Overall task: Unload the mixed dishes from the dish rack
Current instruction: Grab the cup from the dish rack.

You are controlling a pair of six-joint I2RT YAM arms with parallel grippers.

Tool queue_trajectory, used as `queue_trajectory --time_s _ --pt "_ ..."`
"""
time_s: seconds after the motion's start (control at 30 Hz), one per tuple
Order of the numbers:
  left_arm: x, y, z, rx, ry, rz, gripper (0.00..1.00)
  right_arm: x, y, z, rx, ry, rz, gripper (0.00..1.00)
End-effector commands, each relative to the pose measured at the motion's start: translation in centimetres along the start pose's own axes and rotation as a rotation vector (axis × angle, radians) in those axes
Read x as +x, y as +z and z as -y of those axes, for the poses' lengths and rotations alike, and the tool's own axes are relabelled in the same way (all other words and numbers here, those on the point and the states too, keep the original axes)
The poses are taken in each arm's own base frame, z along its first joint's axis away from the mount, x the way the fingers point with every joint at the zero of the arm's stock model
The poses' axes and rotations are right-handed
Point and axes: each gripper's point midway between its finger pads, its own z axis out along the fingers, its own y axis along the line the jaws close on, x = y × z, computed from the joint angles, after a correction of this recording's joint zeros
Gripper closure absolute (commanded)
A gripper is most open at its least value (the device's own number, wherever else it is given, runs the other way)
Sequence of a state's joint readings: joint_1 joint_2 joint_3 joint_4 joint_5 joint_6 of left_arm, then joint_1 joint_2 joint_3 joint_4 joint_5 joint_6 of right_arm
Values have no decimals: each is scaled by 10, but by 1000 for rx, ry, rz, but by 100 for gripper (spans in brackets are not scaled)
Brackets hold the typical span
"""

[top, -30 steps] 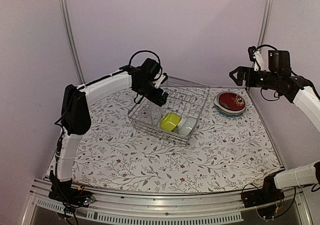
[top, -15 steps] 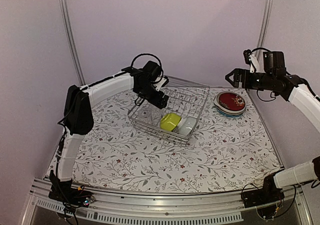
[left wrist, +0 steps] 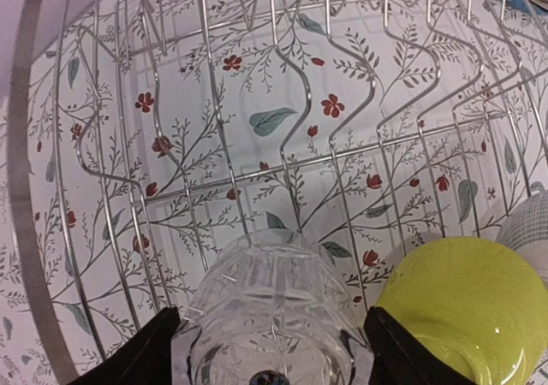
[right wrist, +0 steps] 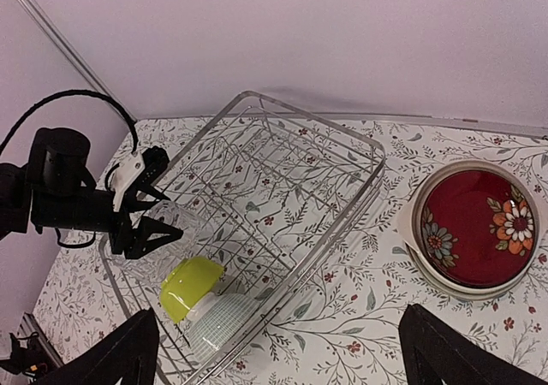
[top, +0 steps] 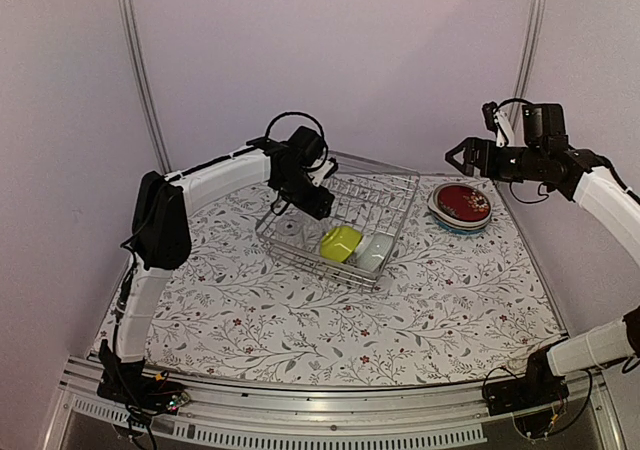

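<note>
The silver wire dish rack (top: 400,215) stands at the back middle of the table. Inside it a clear glass (left wrist: 274,316) stands upside down at the left end, beside a yellow-green bowl (left wrist: 467,304) and a pale bowl (top: 372,252). My left gripper (left wrist: 270,355) reaches down into the rack, open. Its two fingers sit close on either side of the glass, which rests on the wires. To the right of the rack lies a stack of plates (top: 462,206) with the dark red one on top. My right gripper (top: 455,155) hangs open and empty high above the table, near the plates.
The rack's upright prongs (left wrist: 300,162) rise just beyond the glass, and its slanted left wall (left wrist: 51,188) is near my left fingers. The flowered table cloth (top: 330,320) covers the table. Frame posts (top: 140,70) stand at the back corners.
My left gripper's fingers have come closer together round the glass. The right arm has drifted a little to the left.
</note>
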State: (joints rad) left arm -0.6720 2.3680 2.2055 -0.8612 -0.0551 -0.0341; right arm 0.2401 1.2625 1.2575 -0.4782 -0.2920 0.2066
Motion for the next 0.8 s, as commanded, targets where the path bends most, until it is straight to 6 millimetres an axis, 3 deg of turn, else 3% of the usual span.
queue_trajectory --time_s 0.0,0.13,0.3,0.63,0.77 --pt "-2 2 -8 -3 -11 0 33 -1 4 -7 -47 36 -17 1" --pt "-10 -10 -10 -10 -7 31 45 3 8 -10 -69 57 -34 1" --pt "-29 -36 -13 -18 -5 110 49 4 12 -15 -107 87 -50 1" --pt "-79 -127 -12 11 -14 378 52 -2 15 -34 -216 161 -63 1" --pt "-87 -163 -6 56 -19 479 53 -5 18 -47 -304 211 -79 1"
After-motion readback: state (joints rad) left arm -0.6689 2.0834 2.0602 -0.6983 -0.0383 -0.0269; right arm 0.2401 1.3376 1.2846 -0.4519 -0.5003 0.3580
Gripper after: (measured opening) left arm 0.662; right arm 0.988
